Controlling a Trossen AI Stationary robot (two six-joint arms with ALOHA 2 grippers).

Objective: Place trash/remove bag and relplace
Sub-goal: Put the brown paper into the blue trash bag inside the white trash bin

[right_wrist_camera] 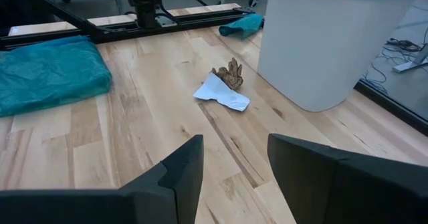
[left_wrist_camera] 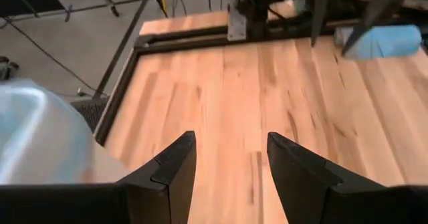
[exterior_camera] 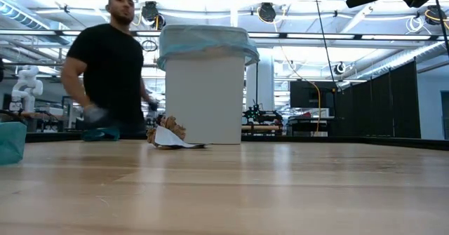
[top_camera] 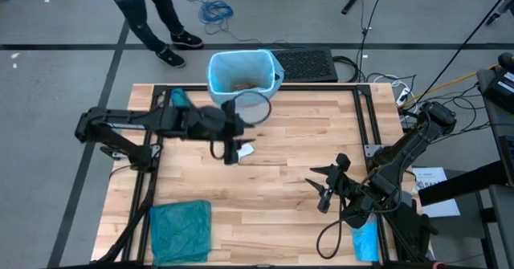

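At the far edge of the desk [top_camera: 281,189] stands the white bin [exterior_camera: 207,98], lined with the light-blue bag [top_camera: 241,71]; brown scraps already lie inside it, so part of the trash seems to be in. One crumpled brown scrap [right_wrist_camera: 229,75] with a white piece of paper [right_wrist_camera: 222,95] lies on the wood just beside the bin's base, not yet picked up. The left end effector [top_camera: 230,150] hangs above the desk near that scrap, its fingers [left_wrist_camera: 175,170] spread apart with nothing between them. The right end effector [top_camera: 327,190] waits near the desk's right side, its jaws also parted and empty, pointed toward the scrap and the bin. A folded teal-green bag [top_camera: 181,230] rests at the near left corner, and a smaller blue roll [top_camera: 365,241] sits by the right arm's base. A person [exterior_camera: 112,66] stands beyond the desk. By my reading, the collecting stage is nearly finished; lifting out the liner and fitting a fresh one remain entirely undone.
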